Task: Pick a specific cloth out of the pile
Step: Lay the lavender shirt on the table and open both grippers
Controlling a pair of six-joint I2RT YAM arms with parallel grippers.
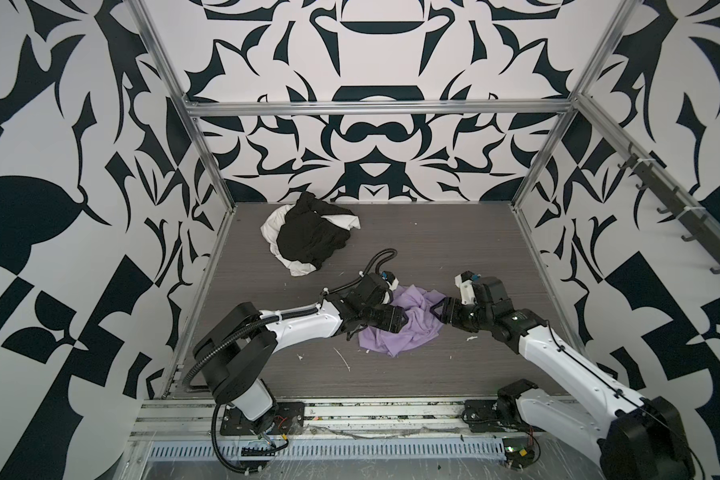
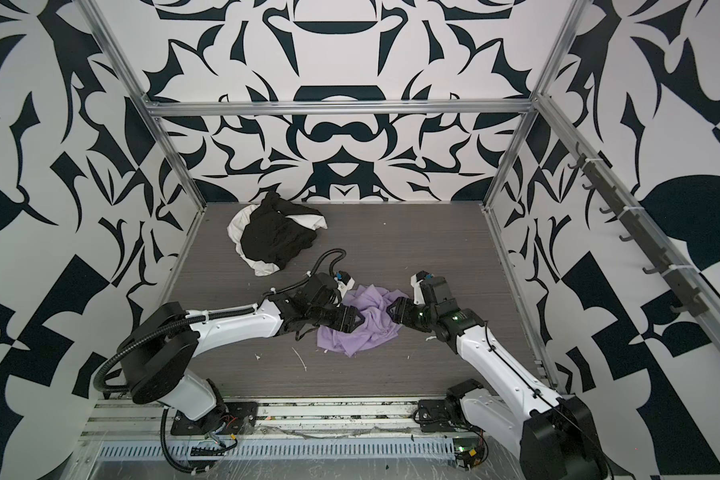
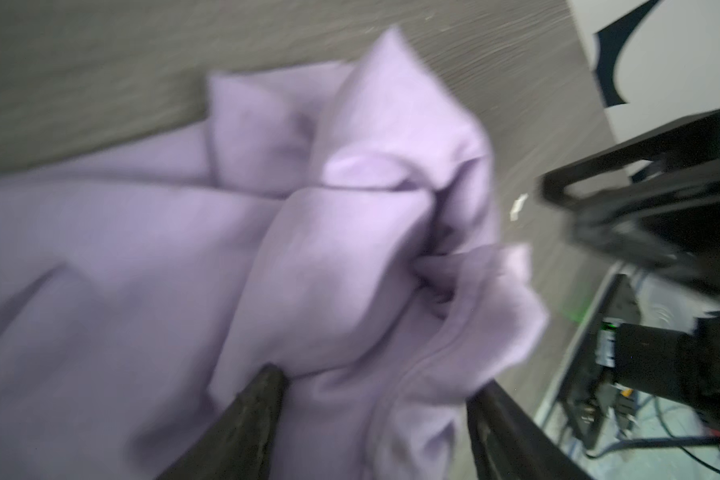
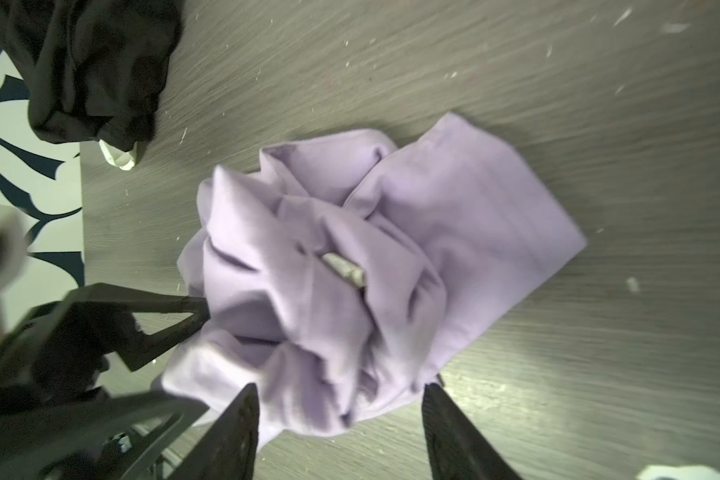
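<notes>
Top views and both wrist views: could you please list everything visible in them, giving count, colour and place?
lilac soft fabric cloth: one, light purple, crumpled at the table's near middle, apart from the other fabrics.
black soft fabric cloth: one, black, far left of the table, lying on the white one.
white soft fabric cloth: one, white, mostly under the black one.
small scraps: several, white, scattered on the table.
grey wood-grain table: one, grey, inside the patterned walls.
row of hooks: one, dark, on the right wall rail.
left gripper: one, black, open, fingers astride a fold of the lilac cloth.
right gripper: one, black, open, at the lilac cloth's other edge.
</notes>
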